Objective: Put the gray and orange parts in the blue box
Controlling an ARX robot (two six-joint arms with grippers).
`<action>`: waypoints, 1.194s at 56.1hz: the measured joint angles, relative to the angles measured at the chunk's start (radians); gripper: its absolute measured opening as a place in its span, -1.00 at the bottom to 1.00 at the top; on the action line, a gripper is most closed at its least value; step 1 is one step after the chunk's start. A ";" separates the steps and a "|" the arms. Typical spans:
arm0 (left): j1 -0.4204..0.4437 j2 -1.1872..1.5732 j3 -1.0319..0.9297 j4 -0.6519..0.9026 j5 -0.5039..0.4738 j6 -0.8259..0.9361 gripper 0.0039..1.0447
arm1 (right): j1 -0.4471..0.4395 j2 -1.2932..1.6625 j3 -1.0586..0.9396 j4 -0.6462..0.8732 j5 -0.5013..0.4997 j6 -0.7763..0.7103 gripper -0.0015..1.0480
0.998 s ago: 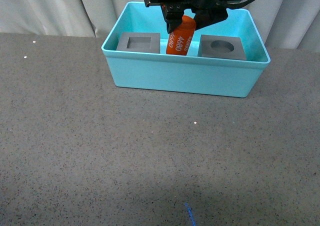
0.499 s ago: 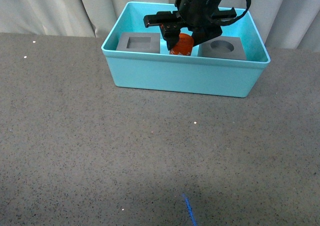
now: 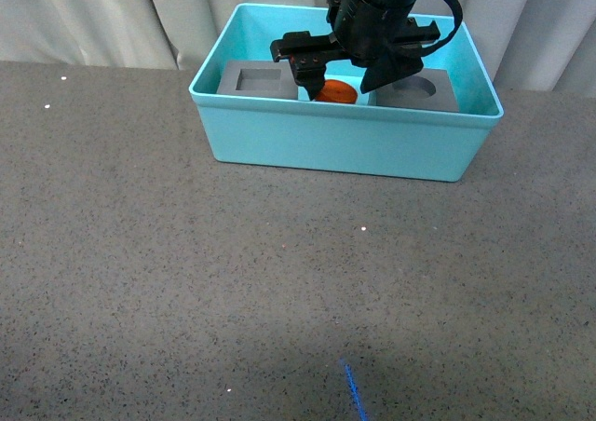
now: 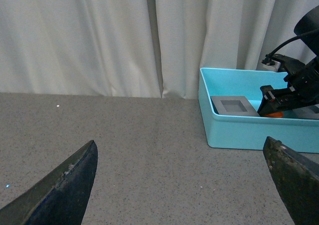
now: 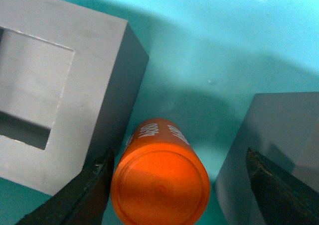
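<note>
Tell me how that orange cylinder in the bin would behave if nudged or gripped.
The orange cylinder looks smooth and rigid, so it may slip in a loose grip. Its round body would likely roll if laid down. Standing between the square-recess cube and the round-recess cube, it probably cannot tip far.

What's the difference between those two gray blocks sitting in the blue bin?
The left gray cube has a square recess in its top; the right gray cube has a round one. The left cube shows fully in the front view, while the right gripper partly covers the right cube. Both are matte gray, similar in size, inside the blue box.
</note>
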 joint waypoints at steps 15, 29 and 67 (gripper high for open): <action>0.000 0.000 0.000 0.000 0.000 0.000 0.88 | -0.007 -0.111 -0.121 0.076 -0.010 0.026 0.80; 0.000 0.000 0.000 0.000 0.000 0.000 0.88 | -0.029 -0.331 -0.332 0.242 0.011 0.077 0.81; 0.000 0.000 0.000 0.000 0.000 0.000 0.88 | -0.185 -1.146 -1.321 0.844 0.402 -0.019 0.81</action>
